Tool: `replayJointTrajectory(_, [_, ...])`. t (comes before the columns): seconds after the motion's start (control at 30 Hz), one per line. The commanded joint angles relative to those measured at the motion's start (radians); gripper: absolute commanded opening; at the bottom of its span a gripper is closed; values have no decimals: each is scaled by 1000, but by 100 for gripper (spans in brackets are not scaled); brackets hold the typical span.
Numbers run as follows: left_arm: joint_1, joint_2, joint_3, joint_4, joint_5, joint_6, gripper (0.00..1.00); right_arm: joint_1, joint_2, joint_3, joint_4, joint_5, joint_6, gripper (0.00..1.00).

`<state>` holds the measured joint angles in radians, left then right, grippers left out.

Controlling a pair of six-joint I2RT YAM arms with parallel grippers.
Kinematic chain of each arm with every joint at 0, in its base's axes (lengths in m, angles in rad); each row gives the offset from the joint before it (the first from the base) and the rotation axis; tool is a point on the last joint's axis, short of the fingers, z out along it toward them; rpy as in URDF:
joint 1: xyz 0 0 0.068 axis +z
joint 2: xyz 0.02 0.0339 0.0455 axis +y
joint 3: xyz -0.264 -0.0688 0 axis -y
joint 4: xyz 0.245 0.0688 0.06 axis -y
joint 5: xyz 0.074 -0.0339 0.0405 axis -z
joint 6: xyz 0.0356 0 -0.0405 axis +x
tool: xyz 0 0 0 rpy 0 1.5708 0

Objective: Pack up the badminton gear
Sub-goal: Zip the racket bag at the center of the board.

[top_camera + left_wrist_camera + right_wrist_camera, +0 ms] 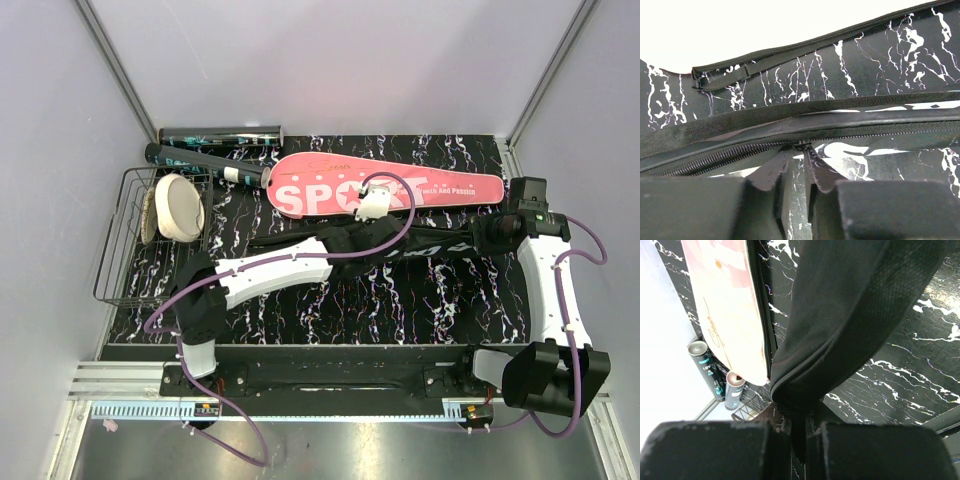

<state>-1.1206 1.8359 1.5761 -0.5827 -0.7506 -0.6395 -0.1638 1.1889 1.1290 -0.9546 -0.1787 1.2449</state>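
Note:
The black bag (432,248) lies across the middle of the mat. My left gripper (352,240) is down on it. In the left wrist view its fingertips (785,159) are nearly together on the bag's zipper pull (801,146), with the zipper (715,159) running off to the left. My right gripper (493,232) is shut on the bag's right end; in the right wrist view the gripper (799,424) pinches a fold of black fabric (840,325). The pink "SPORT" case (385,186) lies behind the bag. Two dark tubes (220,134) (205,163) lie at the back left. Rackets and shuttlecocks are out of view.
A black wire basket (118,250) with a cream round object (180,205) stands at the left edge. White walls close in the back and sides. In the right wrist view, the tubes (707,367) and a basket corner (747,407) lie beyond the case (725,305).

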Motion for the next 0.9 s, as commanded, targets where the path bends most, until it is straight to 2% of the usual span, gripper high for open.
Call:
replayJointTrajectory(0.0, [-2, 5, 50, 29, -67, -9, 11, 1, -23, 12, 33, -91, 28, 0])
replayJointTrajectory(0.17, [1, 5, 48, 29, -96, -15, 4, 1, -23, 12, 30, -91, 28, 0])
replayJointTrajectory(0.2, [2, 3, 45, 29, -102, -22, 0, 1, -23, 12, 30, -88, 28, 0])
replayJointTrajectory(0.4, [18, -17, 47, -66, -144, -152, 0, 1, -20, 15, 30, -84, 31, 0])
replayJointTrajectory(0.57, [45, -98, -39, -72, -112, -215, 0, 1, -28, 18, 25, -61, 34, 0])
replayJointTrajectory(0.7, [113, -188, -137, -65, -50, -281, 0, 0, -35, 15, 25, -47, 42, 0])
replayJointTrajectory(0.87, [159, -314, -275, -16, -43, -269, 0, 1, -32, 17, 25, -44, 39, 0])
